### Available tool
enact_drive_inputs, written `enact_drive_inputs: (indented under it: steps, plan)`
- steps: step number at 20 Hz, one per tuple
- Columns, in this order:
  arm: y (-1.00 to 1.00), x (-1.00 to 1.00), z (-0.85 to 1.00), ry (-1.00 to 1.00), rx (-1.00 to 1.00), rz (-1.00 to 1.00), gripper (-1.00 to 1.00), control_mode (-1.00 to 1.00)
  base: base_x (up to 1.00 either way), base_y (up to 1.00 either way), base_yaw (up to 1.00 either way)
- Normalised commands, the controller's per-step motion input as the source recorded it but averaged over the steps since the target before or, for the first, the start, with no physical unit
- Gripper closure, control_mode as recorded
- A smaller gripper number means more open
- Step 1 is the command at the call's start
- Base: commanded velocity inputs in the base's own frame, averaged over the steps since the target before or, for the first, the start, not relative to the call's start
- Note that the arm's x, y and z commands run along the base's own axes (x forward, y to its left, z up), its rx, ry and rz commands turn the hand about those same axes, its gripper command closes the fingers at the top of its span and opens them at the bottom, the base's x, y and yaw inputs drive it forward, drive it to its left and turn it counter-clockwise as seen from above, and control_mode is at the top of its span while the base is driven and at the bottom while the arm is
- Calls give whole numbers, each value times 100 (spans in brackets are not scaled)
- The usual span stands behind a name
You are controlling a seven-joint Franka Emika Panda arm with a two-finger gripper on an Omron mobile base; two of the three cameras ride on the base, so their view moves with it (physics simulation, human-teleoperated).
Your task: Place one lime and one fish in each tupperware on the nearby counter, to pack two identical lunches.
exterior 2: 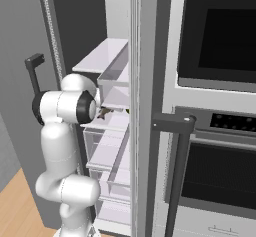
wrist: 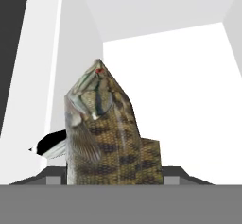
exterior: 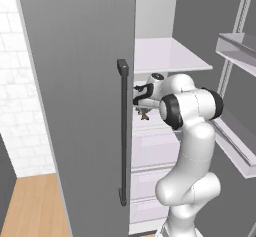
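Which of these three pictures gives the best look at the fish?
The hand view: the fish looms close, scales and head plain. In the left base view it is a small brown scrap beside the arm; in the right base view just a dark speck at the gripper tip.
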Motion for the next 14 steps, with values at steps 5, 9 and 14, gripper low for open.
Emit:
enact_drive_inputs:
  steps: [5, 9, 14]
  plan:
    - [-14, -46, 0, 0, 0, 0, 100, -100, 0, 0, 0]
    - [-5, -67, 0, 0, 0, 0, 100, -100, 0, 0, 0]
    - [0, -68, 5, 0, 0, 0, 100, -100, 0, 0, 0]
